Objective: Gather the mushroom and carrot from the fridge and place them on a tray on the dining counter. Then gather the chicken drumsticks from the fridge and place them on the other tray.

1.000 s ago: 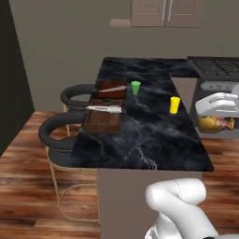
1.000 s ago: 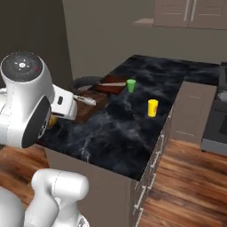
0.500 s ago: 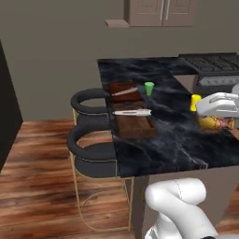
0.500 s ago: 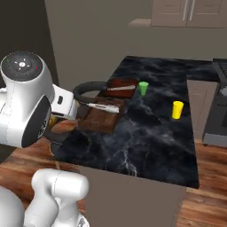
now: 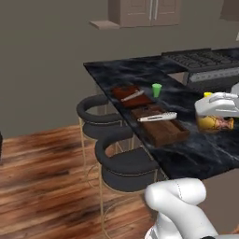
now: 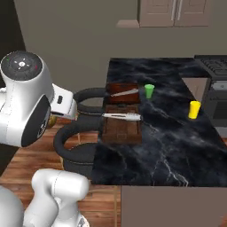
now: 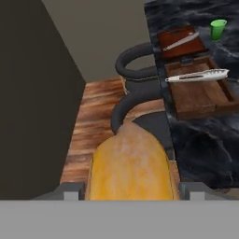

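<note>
A golden-brown chicken drumstick [image 7: 128, 163] sits between the two fingertips of my gripper [image 7: 130, 189], which is shut on it. From the left base the gripper [image 5: 215, 122] hangs at the right, in the air short of the dining counter [image 5: 200, 154], with the drumstick [image 5: 211, 124] under the white hand. Two brown wooden trays lie on the marble top: a near tray [image 5: 163, 130] and a far tray [image 5: 127, 93], each with metal tongs [image 5: 156, 117] across it. The trays [image 7: 200, 93] are ahead and to the right of the hand. Mushroom, carrot and fridge are out of view.
Two black round stools [image 5: 125, 164] stand along the counter's left side above the wooden floor [image 5: 42, 168]. A green cup [image 6: 149, 91] and a yellow cup [image 6: 194, 109] stand on the marble top. A stove [image 5: 205, 59] adjoins the far right end.
The base has driven and turned, so the whole scene has shifted but the counter's short end still faces me. The gripper still holds the drumstick in the same pose.
</note>
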Tool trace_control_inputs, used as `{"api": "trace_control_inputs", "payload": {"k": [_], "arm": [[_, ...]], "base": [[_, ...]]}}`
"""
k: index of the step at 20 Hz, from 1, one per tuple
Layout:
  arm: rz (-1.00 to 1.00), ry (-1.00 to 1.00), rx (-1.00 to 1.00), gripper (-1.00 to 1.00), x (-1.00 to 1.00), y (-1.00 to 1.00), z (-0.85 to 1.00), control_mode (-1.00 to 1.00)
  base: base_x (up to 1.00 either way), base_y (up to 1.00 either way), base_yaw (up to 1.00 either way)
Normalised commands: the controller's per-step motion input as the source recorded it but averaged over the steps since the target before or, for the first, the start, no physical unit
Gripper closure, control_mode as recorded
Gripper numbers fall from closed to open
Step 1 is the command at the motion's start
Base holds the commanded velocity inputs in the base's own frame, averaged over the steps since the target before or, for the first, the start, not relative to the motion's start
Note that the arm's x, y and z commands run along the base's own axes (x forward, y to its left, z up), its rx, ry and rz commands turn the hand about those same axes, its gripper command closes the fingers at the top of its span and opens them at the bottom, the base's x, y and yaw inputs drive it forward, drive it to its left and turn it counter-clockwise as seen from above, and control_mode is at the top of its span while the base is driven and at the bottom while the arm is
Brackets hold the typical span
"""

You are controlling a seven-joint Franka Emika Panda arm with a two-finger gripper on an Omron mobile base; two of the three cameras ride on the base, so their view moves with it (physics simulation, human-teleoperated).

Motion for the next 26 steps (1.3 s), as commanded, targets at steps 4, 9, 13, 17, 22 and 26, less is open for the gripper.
{"api": "trace_control_inputs", "payload": {"k": [4,9,13,17,22,26], "arm": [[0.00,0.00,0.00,1.00,0.00,0.00,0.00,1.00],[0.00,0.00,0.00,1.00,0.00,0.00,0.00,1.00],[0.00,0.00,0.00,1.00,0.00,0.00,0.00,1.00],[0.00,0.00,0.00,1.00,0.00,0.00,0.00,1.00],[0.00,0.00,0.00,1.00,0.00,0.00,0.00,1.00],[0.00,0.00,0.00,1.00,0.00,0.00,0.00,1.00]], "base": [[0.51,0.93,-0.42],[0.43,0.91,-0.44],[0.28,0.88,-0.45],[0.26,0.87,-0.45],[0.26,0.86,-0.46],[0.24,0.84,-0.47]]}}
